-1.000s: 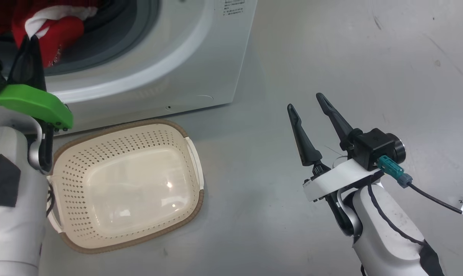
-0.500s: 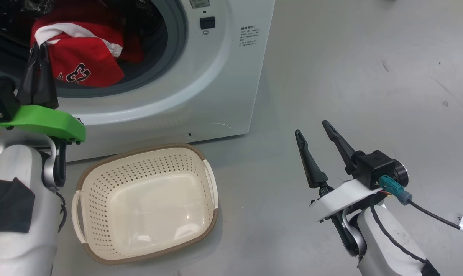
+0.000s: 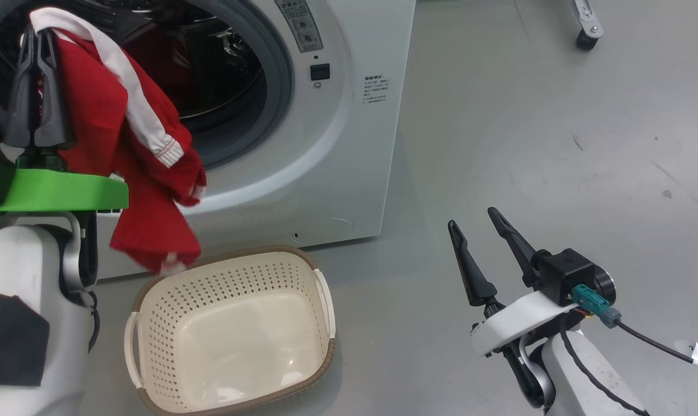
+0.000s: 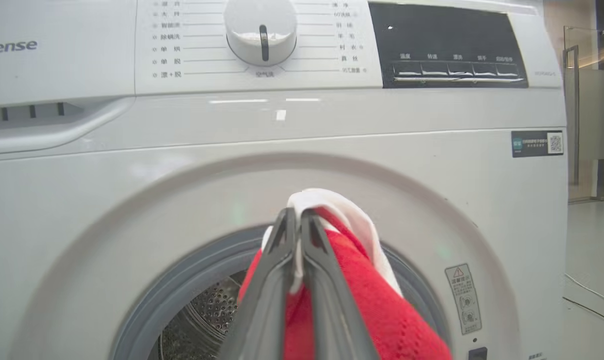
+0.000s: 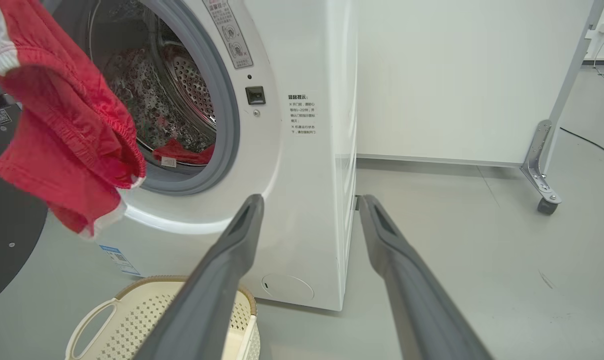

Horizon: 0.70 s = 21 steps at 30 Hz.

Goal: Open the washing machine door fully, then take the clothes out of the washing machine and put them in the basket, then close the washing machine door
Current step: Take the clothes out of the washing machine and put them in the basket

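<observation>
Fingers of the right end effector (image 3: 472,218) stand spread wide with nothing between them, hovering over the grey floor (image 3: 528,115) at 4 o'clock in the head view. At 7 o'clock the basket (image 3: 233,271) sits on the floor with its bottom bare, just in front of the washing machine (image 3: 349,144). At 10 o'clock the left end effector (image 3: 37,40) is pinched tight on the white trim of a red garment (image 3: 147,173). The cloth hangs outside the round opening and drapes toward 5 o'clock from the fingers. Its lowest corner dangles just above the basket's far rim.

The left wrist view shows the same clamped tips (image 4: 294,212) with the white band folded over them, below the control dial (image 4: 261,30).

Farther in, the right wrist view looks into the steel drum (image 5: 182,80), where another red piece (image 5: 182,150) lies at 6 o'clock. The washing machine door (image 5: 7,235) is swung open at that view's 9 o'clock edge.
</observation>
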{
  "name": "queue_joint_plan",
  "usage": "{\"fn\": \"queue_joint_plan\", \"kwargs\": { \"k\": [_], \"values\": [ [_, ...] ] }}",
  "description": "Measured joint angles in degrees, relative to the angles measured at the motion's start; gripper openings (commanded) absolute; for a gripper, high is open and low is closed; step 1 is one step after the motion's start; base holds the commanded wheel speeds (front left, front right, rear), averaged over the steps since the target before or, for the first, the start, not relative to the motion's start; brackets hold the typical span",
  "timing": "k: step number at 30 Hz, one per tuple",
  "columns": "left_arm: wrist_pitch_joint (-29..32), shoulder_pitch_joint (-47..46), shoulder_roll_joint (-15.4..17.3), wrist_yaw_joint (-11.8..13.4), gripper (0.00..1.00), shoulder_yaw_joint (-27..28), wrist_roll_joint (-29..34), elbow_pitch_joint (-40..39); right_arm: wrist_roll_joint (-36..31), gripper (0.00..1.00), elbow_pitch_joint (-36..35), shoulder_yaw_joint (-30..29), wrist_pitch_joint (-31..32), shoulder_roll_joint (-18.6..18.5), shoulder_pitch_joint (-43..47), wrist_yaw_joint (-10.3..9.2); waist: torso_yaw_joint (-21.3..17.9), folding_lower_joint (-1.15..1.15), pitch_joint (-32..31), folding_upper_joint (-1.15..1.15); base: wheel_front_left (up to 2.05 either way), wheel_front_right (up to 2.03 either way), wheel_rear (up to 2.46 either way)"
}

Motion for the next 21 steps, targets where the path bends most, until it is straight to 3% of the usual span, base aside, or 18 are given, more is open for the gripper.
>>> {"fn": "queue_joint_plan", "kwargs": {
  "k": [10,21],
  "values": [
    [-0.1,5.9,-0.2,1.1,0.00,0.4,1.6,-9.7,0.1,1.00,-0.2,-0.2,0.0,0.0,1.0,0.32,0.1,0.00,-1.5,0.00,0.00,0.00,0.00],
    [2.1,18.5,-2.6,2.0,0.00,0.0,-0.2,-8.9,0.1,1.00,-1.1,-0.2,0.0,0.0,1.0,0.49,-0.1,0.00,-0.6,0.00,0.00,0.00,0.00]
  ]
}}
